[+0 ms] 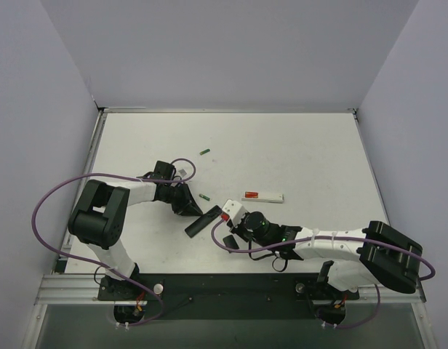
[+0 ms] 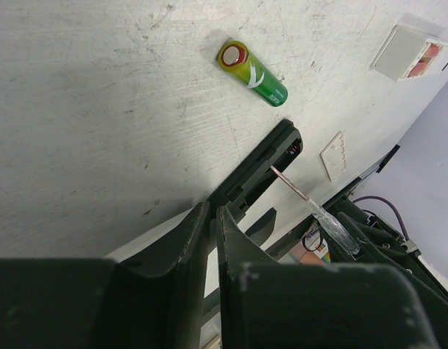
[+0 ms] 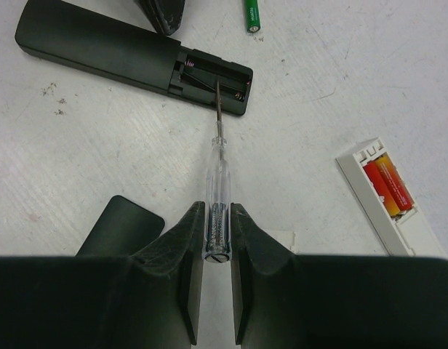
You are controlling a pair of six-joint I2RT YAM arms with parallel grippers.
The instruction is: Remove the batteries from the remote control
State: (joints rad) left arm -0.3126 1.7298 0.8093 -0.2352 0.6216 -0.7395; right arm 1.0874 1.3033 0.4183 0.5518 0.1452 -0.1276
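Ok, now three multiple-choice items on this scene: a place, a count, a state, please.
1. The tip of the clear-handled metal screwdriver is: A in the open slot of the slim black remote control; B on a white box; C in the air.
2. Small green cylindrical batteries on the white table: A one; B two; C four.
3. The right claw is: A open; B shut on the screwdriver; C out of view.
A: right wrist view shows the tip inside; B: top view shows two; B: fingers clamp the handle.

You're looking at a scuffed white tabletop (image 1: 304, 153). A slim black rectangular remote control (image 1: 202, 221) is lying slot-up, with one small green-wrapped battery (image 1: 205, 197) sitting near it and another (image 1: 205, 152) farther back. A flat black cover piece (image 3: 118, 225) and a long white plastic bar (image 1: 262, 195) are resting nearby.
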